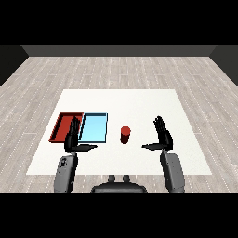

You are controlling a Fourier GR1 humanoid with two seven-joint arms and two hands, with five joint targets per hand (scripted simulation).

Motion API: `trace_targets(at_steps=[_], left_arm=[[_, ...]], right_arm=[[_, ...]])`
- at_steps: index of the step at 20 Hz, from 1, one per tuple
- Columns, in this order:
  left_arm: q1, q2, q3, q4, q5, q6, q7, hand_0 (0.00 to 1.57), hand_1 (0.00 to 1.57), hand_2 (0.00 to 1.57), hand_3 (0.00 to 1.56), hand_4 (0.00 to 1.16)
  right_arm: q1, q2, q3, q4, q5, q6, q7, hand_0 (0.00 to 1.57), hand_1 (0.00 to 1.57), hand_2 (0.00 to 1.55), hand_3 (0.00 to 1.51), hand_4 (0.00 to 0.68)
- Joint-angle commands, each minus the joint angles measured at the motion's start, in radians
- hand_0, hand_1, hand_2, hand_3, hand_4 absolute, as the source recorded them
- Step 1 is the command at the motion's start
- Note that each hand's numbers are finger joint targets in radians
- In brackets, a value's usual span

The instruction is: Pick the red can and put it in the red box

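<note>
The red can [125,135] stands upright on the white table, just right of the light blue tray [94,128]. The red tray [62,125] lies at the left, side by side with the blue one. My right hand [162,135] is open to the right of the can, fingers straight up and thumb pointing toward the can, with a gap between them. My left hand [72,137] is open too, raised in front of the seam between the two trays and covering part of the red tray's right edge.
The white table [139,102] stretches well beyond the trays toward the back and right. A grey wooden floor surrounds it.
</note>
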Motion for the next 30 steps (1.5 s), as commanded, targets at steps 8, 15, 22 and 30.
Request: trace_targets(at_steps=[8, 15, 22, 30], left_arm=[[-0.026, 0.006, 0.017, 0.066, 0.011, -0.002, -0.033, 0.0, 0.0, 0.0, 0.0, 0.0], [0.004, 0.038, 0.045, -0.006, 0.08, -0.056, 0.013, 0.0, 0.0, 0.0, 0.0, 0.0], [0.025, 0.034, 0.045, 0.009, 0.085, -0.066, -0.028, 0.0, 0.0, 0.0, 0.0, 0.0], [0.011, 0.015, 0.016, -0.047, 0.076, -0.038, 0.049, 0.0, 0.0, 0.0, 0.0, 0.0]], right_arm=[[-0.126, 0.059, 0.033, 0.249, -0.013, -0.026, -0.079, 0.0, 0.0, 0.0, 0.0, 0.0], [-0.166, 0.06, 0.164, 0.342, -0.051, -0.157, -0.137, 0.0, 0.0, 0.0, 0.0, 0.0], [-0.215, 0.061, 0.241, 0.495, -0.119, -0.188, -0.262, 0.0, 0.0, 0.0, 0.0, 0.0], [-0.324, 0.061, 0.191, 0.593, -0.15, -0.177, -0.226, 0.0, 0.0, 0.0, 0.0, 0.0]])
